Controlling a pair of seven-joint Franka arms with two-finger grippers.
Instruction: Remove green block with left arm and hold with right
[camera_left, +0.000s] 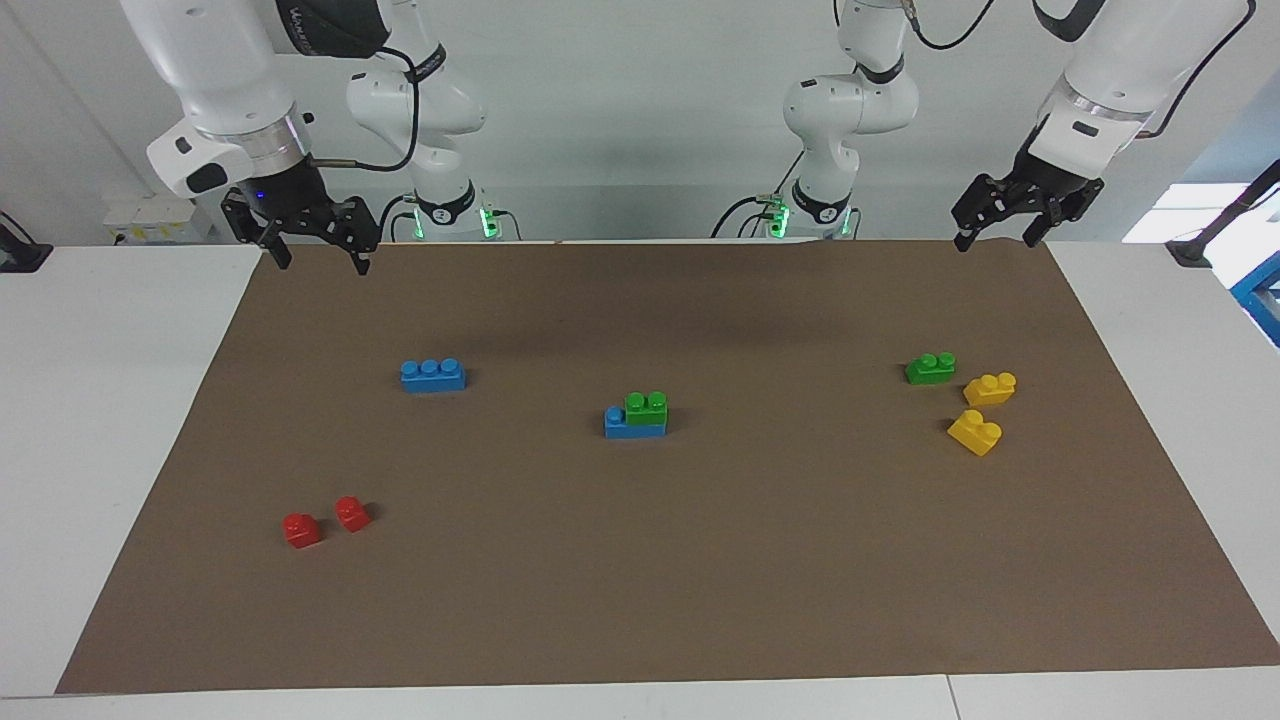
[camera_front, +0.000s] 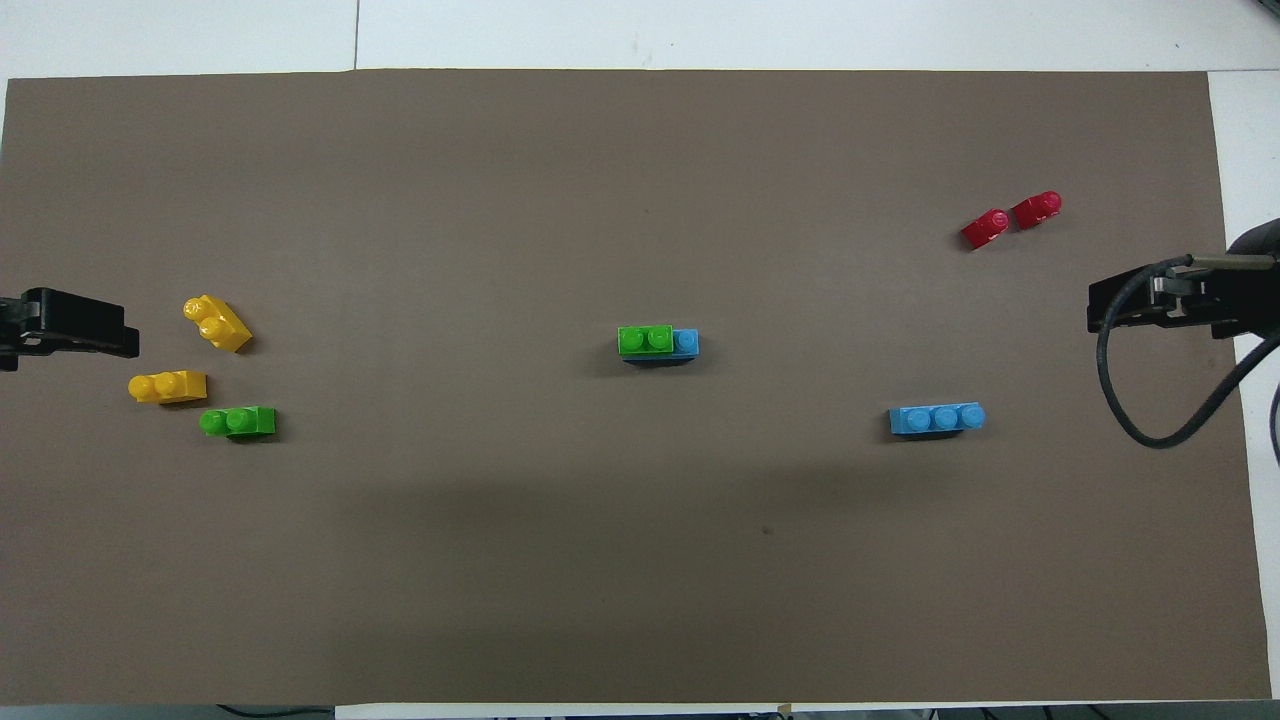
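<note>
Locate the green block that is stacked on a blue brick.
The green block sits mid-mat atop a blue brick, covering its end toward the left arm's side, between the lone blue brick and the loose green brick.

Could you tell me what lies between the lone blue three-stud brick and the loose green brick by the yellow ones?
The green block stacked on a blue plastic brick, mid-mat; the overhead view shows it best.

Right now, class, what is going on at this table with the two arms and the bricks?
Nothing is being handled yet. The left gripper and right gripper both hang open and raised about midway between the long edges of the brown mat, each at its own end. The green block sits stacked on a blue brick mid-mat, untouched. Another green brick, yellow, red and blue bricks lie scattered.
</note>
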